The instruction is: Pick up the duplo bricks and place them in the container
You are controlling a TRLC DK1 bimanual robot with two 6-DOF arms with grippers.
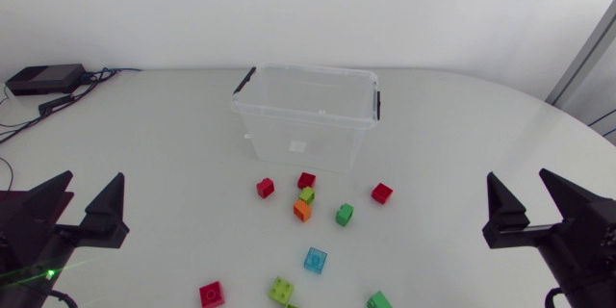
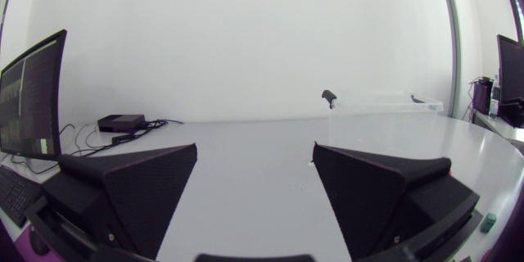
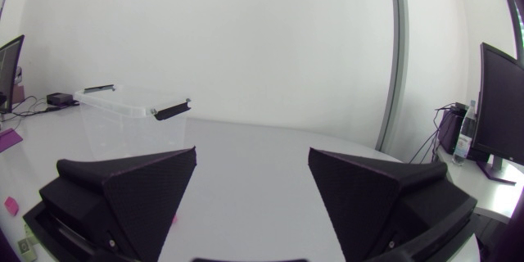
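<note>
**Desk:** How do your grippers stand?

**Me:** My left gripper [image 1: 93, 188] sits at the near left of the table [image 1: 164, 144]. Its two fingers are spread wide and hold nothing. My right gripper [image 1: 520, 188] sits at the near right, spread just as wide, with nothing in it either.

**Desk:** And the container?

**Me:** The clear container [image 1: 304, 115] stands upright toward the far side, about midway between my arms. It is open at the top, with a black latch at each short end (my left wrist camera catches its rim and both latches).

**Desk:** Where are the bricks?

**Me:** They all lie on the table on my side of the container, well apart from both grippers. Closest to it are a red brick [image 1: 266, 188] and a tight cluster of three: a dark red brick [image 1: 307, 180], a lime brick [image 1: 307, 193] and an orange brick [image 1: 302, 210]. A green brick [image 1: 345, 215] lies just beside the cluster, and a second red brick [image 1: 382, 192] is farther toward my right arm. A blue brick [image 1: 315, 260] lies nearer me. At the near edge are a pink-red brick [image 1: 212, 295], a yellow-green brick [image 1: 282, 291] and a second green brick [image 1: 379, 300].

**Desk:** Anything else?

**Me:** A black box [image 1: 43, 79] with cables sits at the far left corner.
</note>
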